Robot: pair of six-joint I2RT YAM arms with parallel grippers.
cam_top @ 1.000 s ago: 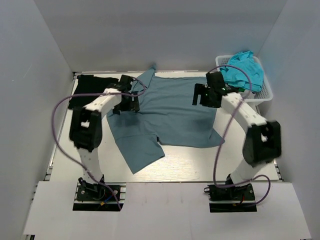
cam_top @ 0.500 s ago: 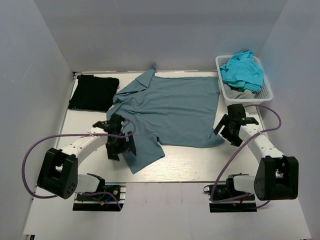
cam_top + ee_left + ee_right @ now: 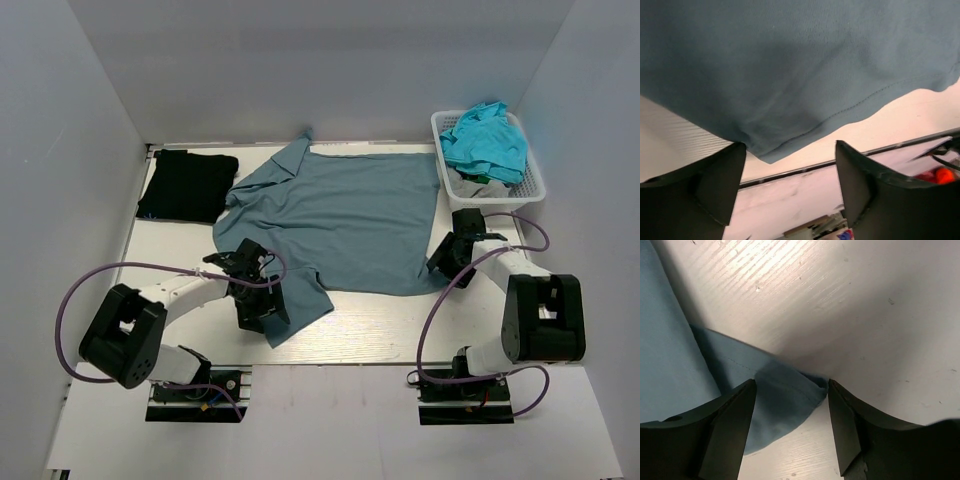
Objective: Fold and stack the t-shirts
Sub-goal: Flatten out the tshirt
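Note:
A slate-blue t-shirt (image 3: 340,215) lies spread on the white table. A folded black t-shirt (image 3: 186,185) lies at the back left. Turquoise t-shirts (image 3: 487,140) fill the basket. My left gripper (image 3: 266,312) is open, low over the slate-blue shirt's front-left flap; its hem corner (image 3: 765,155) lies between the fingertips. My right gripper (image 3: 440,268) is open at the shirt's front-right corner, and that folded corner (image 3: 785,400) lies between its fingers (image 3: 732,420).
A white lattice basket (image 3: 533,188) stands at the back right. Grey walls enclose the table on three sides. The table's front edge rail (image 3: 850,159) shows close to the left gripper.
Both arms swung down from the shirt's far side to its near corners. The left gripper moved onto the front-left flap; the right gripper moved onto the front-right corner. The shirt has not moved.

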